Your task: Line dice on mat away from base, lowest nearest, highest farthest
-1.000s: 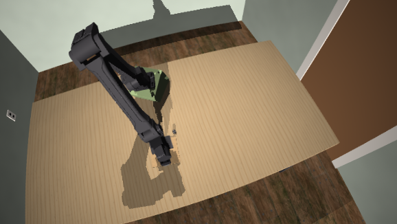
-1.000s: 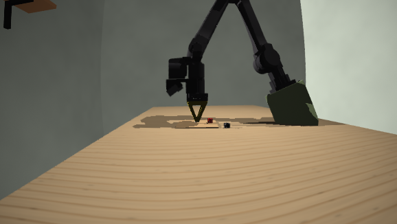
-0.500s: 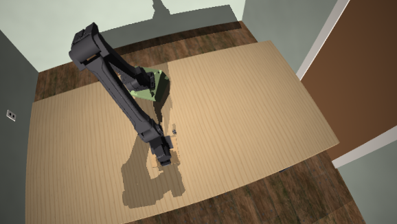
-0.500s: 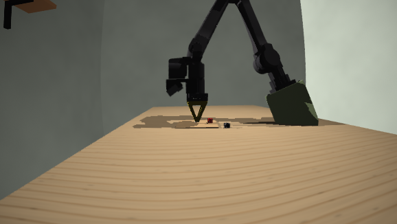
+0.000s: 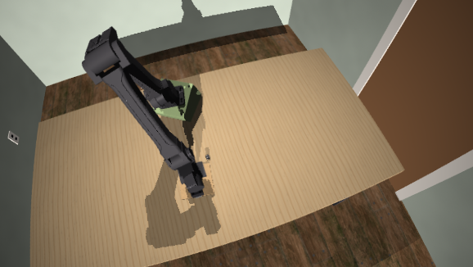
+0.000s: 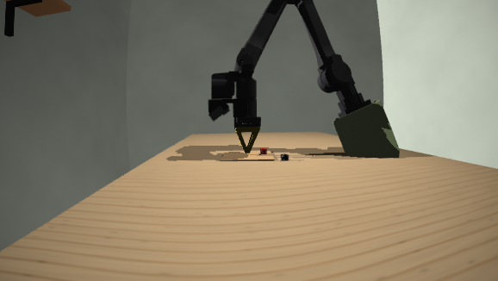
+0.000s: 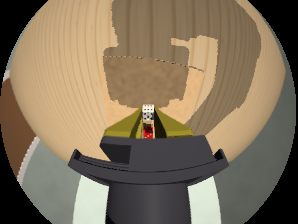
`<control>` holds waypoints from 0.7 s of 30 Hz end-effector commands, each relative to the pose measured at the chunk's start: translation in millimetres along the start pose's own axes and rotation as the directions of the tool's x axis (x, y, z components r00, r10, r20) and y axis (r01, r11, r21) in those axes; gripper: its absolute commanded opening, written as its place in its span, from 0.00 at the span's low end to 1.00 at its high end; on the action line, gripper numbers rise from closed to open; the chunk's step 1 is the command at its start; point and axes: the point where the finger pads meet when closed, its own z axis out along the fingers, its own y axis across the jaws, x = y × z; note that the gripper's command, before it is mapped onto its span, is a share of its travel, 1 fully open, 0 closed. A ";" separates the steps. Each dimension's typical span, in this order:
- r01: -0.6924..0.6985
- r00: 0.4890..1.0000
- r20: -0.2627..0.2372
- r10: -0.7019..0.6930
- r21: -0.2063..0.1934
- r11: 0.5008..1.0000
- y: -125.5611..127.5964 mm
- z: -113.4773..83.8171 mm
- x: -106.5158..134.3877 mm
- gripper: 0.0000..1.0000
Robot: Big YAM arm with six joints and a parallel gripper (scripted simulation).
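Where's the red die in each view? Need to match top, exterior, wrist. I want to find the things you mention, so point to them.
Top: can't see it; the arm likely blocks it.
Exterior: just right of centre, over the mat's base-side part; red die (image 6: 263,151) (image 7: 148,133) is left of the black die (image 5: 208,156) (image 6: 284,158).
Wrist: low centre, below the white die (image 7: 148,111).
Shared landmark: the mat (image 5: 208,171) (image 6: 247,158) (image 7: 145,82).

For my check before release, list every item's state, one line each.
Gripper: shut on the white die, pointing down over the mat.
White die: between the fingertips; whether it touches the mat, cannot tell.
Red die: on the mat, on the base side of the gripper.
Black die: off the mat, on the table.
Mat: flat, partly shaded.
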 end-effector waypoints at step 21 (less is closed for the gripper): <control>-0.010 0.999 0.031 0.010 0.002 1.000 -5.9 1.7 -10.5 0.11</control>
